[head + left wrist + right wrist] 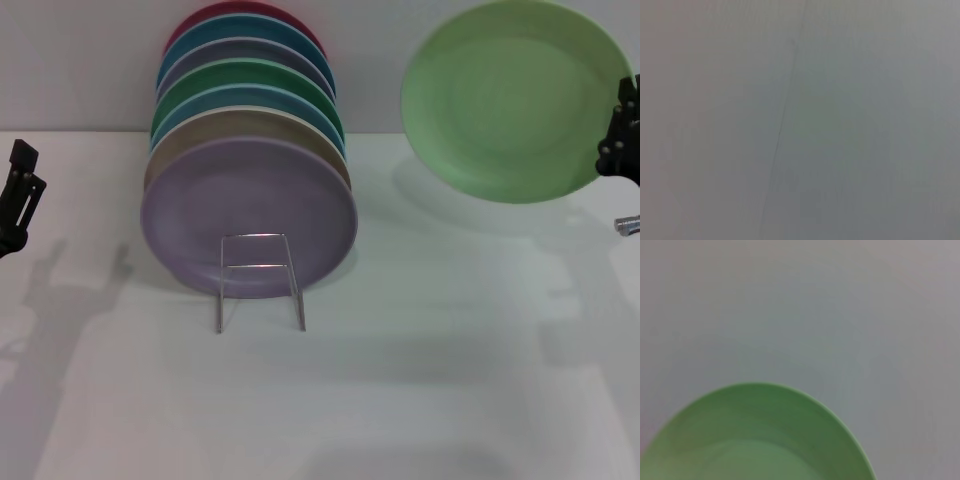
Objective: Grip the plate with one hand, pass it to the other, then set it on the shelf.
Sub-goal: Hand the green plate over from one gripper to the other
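White bench (420, 380) and a pale wall frame the scene. At the robot's right, the right hand (618, 140) pinches the far-right rim of the plate (510, 100), holding it aloft, tilted face-forward, well apart from the shelf (258, 280). The left hand (20, 190) waits far across; it is spread open. For a clean handover, keep the plate steady and offer its free edge. It is round, matte, pale mint-green, shallow-rimmed.
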### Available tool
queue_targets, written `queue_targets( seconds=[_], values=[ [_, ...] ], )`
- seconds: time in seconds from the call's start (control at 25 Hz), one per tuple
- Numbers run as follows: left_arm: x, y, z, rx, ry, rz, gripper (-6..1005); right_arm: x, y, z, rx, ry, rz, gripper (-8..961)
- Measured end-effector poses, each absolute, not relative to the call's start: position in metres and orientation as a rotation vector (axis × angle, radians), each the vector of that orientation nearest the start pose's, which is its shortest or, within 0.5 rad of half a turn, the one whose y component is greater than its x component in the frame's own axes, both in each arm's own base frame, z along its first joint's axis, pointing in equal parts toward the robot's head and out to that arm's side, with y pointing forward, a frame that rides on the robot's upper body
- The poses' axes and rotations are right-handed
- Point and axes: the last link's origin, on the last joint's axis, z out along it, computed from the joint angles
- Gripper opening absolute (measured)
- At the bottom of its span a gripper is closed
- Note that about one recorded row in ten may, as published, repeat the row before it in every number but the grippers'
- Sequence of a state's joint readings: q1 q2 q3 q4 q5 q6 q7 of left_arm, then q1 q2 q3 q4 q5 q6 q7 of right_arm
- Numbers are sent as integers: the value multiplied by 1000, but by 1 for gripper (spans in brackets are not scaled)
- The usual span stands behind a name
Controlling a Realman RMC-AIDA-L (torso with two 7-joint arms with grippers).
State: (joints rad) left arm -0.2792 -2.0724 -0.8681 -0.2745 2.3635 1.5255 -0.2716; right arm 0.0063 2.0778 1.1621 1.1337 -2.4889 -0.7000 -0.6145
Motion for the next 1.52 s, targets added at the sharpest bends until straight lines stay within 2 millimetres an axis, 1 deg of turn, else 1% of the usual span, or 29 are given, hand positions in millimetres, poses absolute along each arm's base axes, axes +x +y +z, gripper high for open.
queue_targets(
  seconds=[0.2, 0.32, 0.44, 0.52, 0.6, 0.76, 0.8, 1.2, 1.28, 1.36, 1.52],
  values=[
    [-306, 280, 8, -1455, -444, -1079, 851, 256, 311, 6, -1480, 328, 604, 19],
    [-306, 279, 8, -1457, -445, -1080, 851, 261, 310, 4, -1478, 343, 627, 19],
    [-304, 274, 7, -1465, -429, -1101, 851, 266, 311, -1, -1478, 366, 670, 19],
    [-304, 274, 7, -1465, -429, -1101, 851, 269, 312, -3, -1482, 379, 700, 18],
    [-297, 266, 5, -1479, -393, -1144, 851, 272, 312, -6, -1486, 392, 735, 18],
    [-294, 261, 5, -1483, -372, -1168, 851, 279, 310, -10, -1498, 404, 804, 18],
    [-293, 256, 6, -1485, -358, -1185, 851, 281, 308, -10, -1497, 403, 818, 18],
    [-287, 241, -5, -1529, -402, -1260, 851, 293, 286, -13, -1538, 412, 953, 17],
    [-286, 240, -6, -1533, -402, -1264, 851, 294, 282, -14, -1553, 412, 966, 18],
    [-284, 234, -12, -1571, -408, -1277, 851, 295, 275, -18, -1586, 406, 979, 19],
    [-283, 232, -16, -1592, -408, -1277, 851, 297, 269, -21, -1617, 415, 999, 17]
  ],
)
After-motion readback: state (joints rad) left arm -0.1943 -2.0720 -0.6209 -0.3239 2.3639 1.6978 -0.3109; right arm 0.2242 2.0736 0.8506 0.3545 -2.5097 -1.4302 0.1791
